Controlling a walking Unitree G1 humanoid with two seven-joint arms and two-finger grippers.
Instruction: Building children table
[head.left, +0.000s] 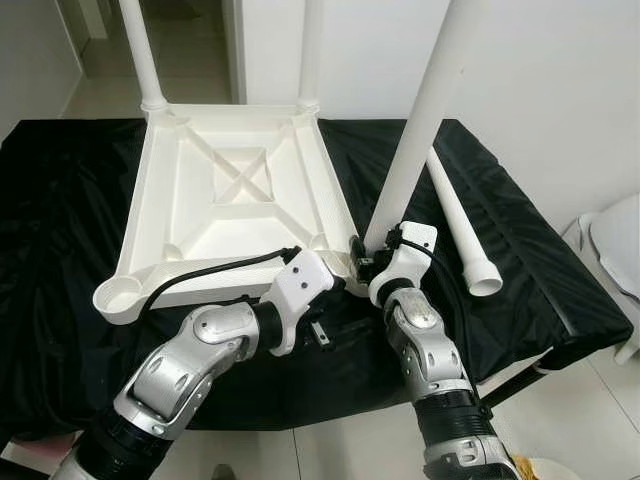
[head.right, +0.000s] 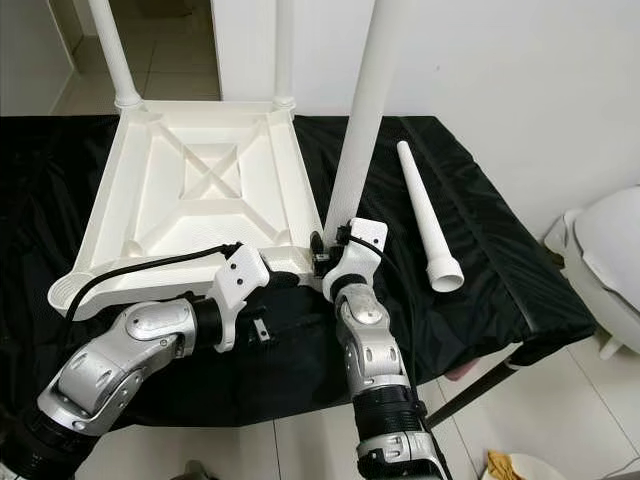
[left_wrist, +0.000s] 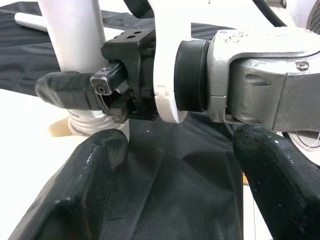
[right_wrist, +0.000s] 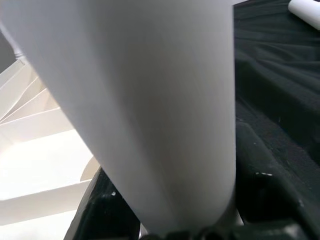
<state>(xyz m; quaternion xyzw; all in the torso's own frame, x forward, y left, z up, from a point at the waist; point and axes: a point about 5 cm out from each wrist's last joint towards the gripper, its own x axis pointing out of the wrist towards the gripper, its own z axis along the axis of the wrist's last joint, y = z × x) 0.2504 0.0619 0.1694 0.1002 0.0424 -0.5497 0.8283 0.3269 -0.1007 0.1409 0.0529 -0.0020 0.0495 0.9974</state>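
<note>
leg at the near right corner

my right claw (head.left: 366, 262) is clamped on a white leg (head.left: 418, 130) standing at the near right corner of the upturned white tabletop (head.left: 235, 200) on the black-draped worktop (head.left: 520, 260). my left claw (head.left: 325, 335) hangs spread apart just beside it. a loose leg (head.left: 462, 225) lies to the right.
</note>
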